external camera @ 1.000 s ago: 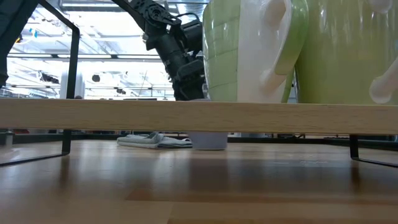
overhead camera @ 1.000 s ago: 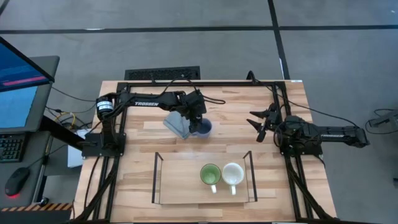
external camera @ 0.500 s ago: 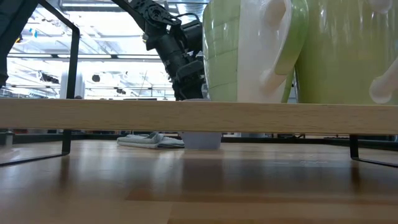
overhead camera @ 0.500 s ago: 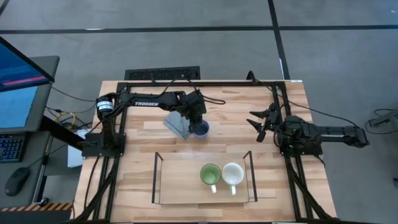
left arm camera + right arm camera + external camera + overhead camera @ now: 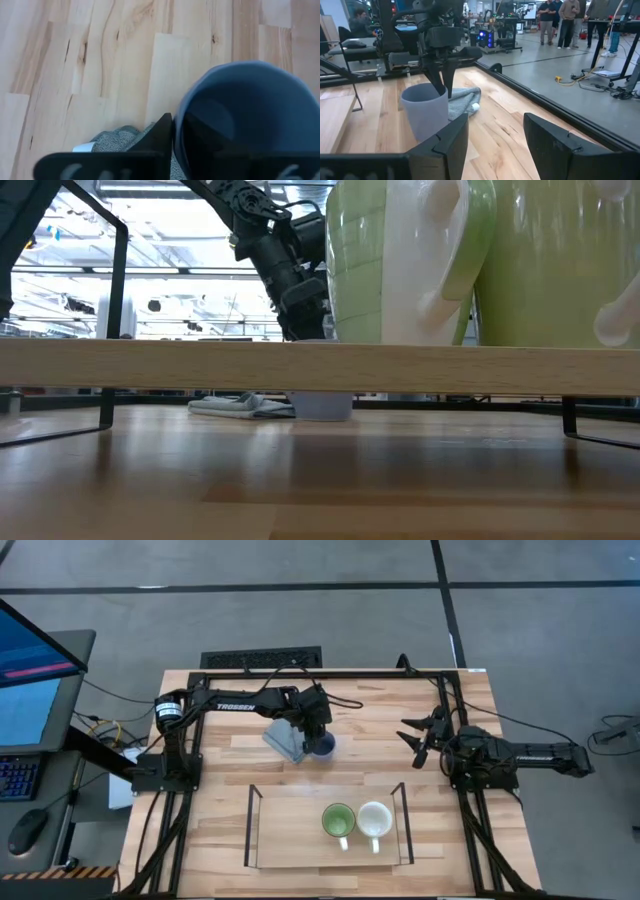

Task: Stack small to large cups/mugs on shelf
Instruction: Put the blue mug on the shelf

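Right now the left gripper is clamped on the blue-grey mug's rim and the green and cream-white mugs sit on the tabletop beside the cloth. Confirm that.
Not quite. The green mug and cream-white mug sit on the shelf, as the high view shows. The left gripper is clamped on the blue-grey mug rim.

Blue-grey mug [image 5: 324, 745] off shelf [image 5: 290, 830]; green [image 5: 338, 820], cream [image 5: 375, 819] on.

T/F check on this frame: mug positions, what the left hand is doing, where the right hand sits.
1. The green mug and the cream-white mug stand on the shelf. True.
2. The blue-grey mug is on the shelf. False: it stands on the table beside the grey cloth.
3. The left hand pinches the blue-grey mug's rim. True.
4. The right hand holds a mug. False: it is open, empty, near the table's right side.
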### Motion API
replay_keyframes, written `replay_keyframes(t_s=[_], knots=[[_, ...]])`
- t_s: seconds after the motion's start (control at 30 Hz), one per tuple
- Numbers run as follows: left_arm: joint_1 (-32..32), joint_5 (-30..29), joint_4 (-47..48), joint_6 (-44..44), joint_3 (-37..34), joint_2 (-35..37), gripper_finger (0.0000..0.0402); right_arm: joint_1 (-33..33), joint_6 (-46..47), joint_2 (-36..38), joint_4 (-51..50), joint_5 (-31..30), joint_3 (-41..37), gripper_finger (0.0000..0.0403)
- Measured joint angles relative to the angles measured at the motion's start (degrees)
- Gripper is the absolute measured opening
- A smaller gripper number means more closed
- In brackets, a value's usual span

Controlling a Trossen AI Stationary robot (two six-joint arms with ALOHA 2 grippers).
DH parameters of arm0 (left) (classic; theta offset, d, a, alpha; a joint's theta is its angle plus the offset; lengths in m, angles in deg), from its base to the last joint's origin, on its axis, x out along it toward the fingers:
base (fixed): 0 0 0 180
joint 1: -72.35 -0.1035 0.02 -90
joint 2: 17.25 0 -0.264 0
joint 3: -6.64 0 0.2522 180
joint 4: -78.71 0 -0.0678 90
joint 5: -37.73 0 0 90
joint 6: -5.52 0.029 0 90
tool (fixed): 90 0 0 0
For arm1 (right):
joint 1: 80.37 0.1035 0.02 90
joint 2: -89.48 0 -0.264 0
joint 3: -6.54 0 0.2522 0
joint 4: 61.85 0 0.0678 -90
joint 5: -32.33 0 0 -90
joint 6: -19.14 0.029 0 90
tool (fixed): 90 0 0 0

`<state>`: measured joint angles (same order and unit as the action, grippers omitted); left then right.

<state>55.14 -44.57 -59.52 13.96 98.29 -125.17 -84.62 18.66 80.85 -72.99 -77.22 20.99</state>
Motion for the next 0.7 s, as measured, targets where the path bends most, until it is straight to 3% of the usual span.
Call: replay_keyframes(t_s=[0.1, 0.7], knots=[[0.0, 0.0, 0.0, 0.6, 0.0, 0.0, 0.0011, 0.0, 0.0, 0.0, 0.0, 0.0, 0.0, 0.0212], [0.0, -0.9, 0.5, 0.8, 0.1, 0.1, 0.0009, 0.0, 0.0, 0.0, 0.0, 0.0, 0.0, 0.0212]])
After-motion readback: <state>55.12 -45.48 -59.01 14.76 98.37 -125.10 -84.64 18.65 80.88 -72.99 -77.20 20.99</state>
